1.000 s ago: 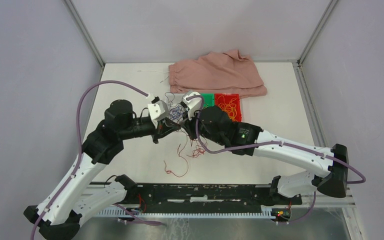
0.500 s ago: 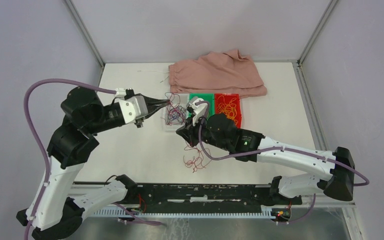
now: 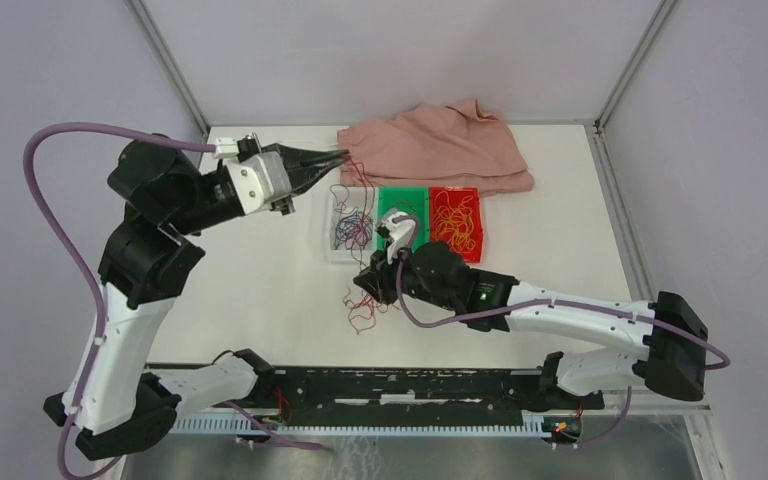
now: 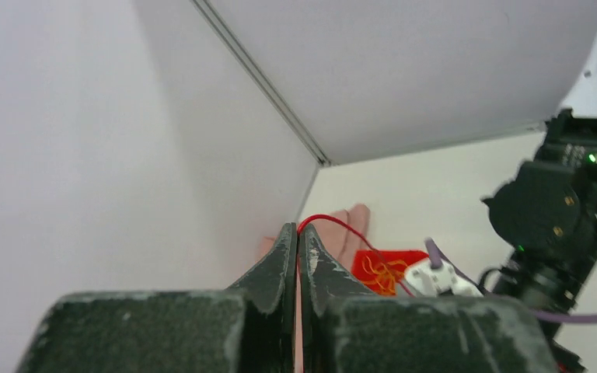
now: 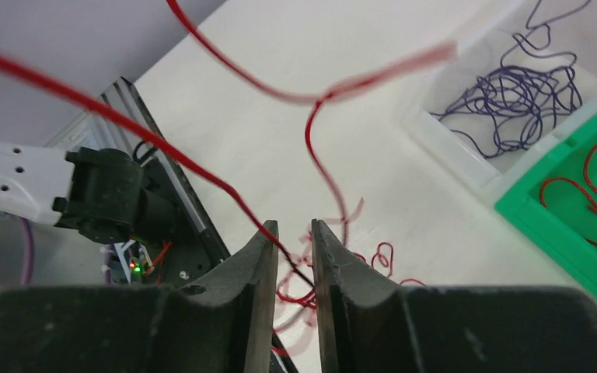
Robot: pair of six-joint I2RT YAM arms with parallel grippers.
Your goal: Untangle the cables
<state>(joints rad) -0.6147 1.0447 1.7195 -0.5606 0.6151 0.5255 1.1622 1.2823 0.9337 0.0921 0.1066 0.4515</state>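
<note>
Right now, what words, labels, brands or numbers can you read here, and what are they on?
None: no readable text in any view.
The clear tray, green tray, red tray and pink cloth carry no print.
The right arm shows only a green light, no lettering.

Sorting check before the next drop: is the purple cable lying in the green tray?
No, the purple cable lies in the clear tray, next to the green tray, which holds red strands.

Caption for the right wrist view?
Right pincer, jaws slightly apart, a red cable crossing the gap; purple cable coiled in the clear tray beside a green tray.
</note>
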